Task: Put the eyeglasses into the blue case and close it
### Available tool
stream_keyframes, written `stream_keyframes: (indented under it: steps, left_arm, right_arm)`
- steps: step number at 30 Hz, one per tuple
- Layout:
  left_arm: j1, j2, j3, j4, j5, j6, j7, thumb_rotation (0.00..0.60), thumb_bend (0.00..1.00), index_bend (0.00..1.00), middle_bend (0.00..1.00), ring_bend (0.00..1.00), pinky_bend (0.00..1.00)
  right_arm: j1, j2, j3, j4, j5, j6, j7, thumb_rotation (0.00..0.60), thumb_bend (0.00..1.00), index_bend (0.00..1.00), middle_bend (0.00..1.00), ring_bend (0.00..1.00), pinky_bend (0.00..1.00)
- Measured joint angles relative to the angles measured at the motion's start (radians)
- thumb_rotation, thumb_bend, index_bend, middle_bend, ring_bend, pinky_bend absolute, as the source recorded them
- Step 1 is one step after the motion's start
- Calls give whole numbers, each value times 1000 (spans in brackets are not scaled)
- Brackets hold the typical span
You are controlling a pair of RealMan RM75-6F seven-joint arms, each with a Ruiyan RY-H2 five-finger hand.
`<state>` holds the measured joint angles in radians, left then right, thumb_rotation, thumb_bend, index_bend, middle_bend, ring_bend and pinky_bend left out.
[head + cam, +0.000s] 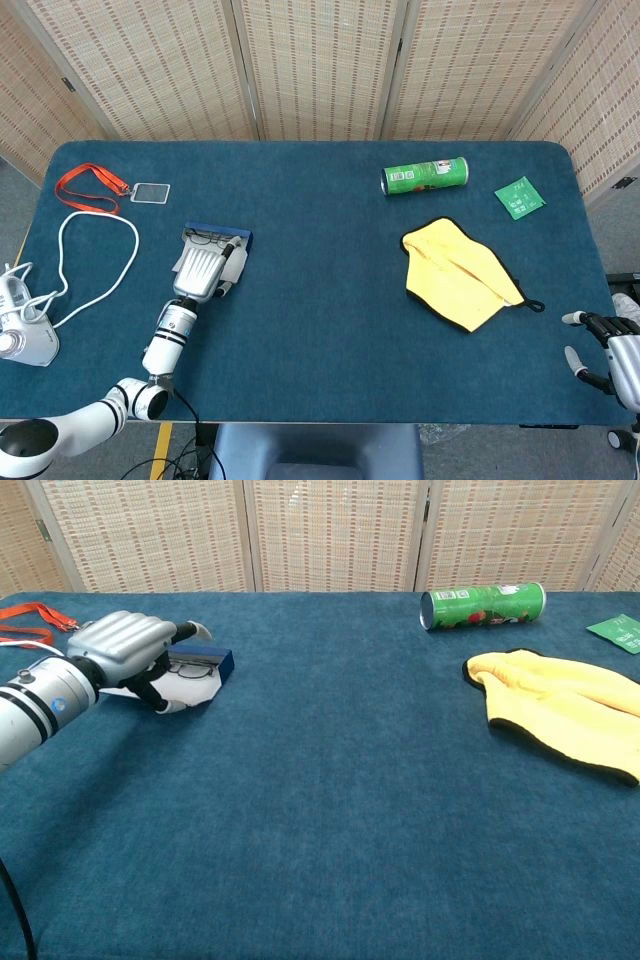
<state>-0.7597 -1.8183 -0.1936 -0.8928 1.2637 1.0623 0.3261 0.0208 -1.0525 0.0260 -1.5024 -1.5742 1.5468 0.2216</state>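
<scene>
A: Where do the thin wire-framed eyeglasses point(192, 664) sit right now?

B: Inside the flat blue rectangular case point(205, 666), which lies open on the dark blue cloth-covered table point(320, 300). The lenses show against its pale lining in the chest view, just in front of the case's blue wall.

A: So why is the silver left robot hand point(203, 271) on top of it?

B: My reading is that it is there to deal with the lid, since the glasses look already seated and the case is not yet closed. The left robot hand lies palm-down over the near part of the case, fingers pointing across the lining toward the blue edge.

A: Is it grasping anything?

B: It rests on the case with fingers close together and slightly curled (the thumb hooks down at the case's right side). Whether it actually pinches the lid or lining, I cannot tell; the palm hides the contact.

A: And the other one?

B: The right robot hand point(603, 347) is well away from the case, at the far right edge of the table, fingers spread and holding nothing.

A: Anything near the case?

B: An orange lanyard with a clear badge point(112, 186) lies beyond the case to its left, and a white cable point(98, 260) loops just left of it. The yellow cloth point(457, 273) and green can point(425, 176) are well to its right.
</scene>
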Motion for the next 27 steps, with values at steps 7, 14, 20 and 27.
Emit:
stream_keyframes:
  steps: [7,14,20,27]
  left_arm:
    - [-26,-21,-26,101,11,3,-48,600,261,334,943,942,997]
    - [-39,-42,-35,200,6,-25,-77,600,261,457,944,942,997]
    - [-46,-72,-31,276,7,-45,-88,600,261,508,944,942,997]
    - [-59,-105,-33,352,10,-62,-117,600,298,584,944,942,997]
  right_arm:
    - [-4,4,1,-5,4,3,-4,600,390,317,401,428,327]
    - [-3,4,2,-6,6,-1,-5,600,390,317,401,429,327]
    - [0,3,3,-5,6,-4,-6,600,390,318,402,434,345]
    - [-3,2,3,0,10,-4,-2,600,390,317,403,434,345]
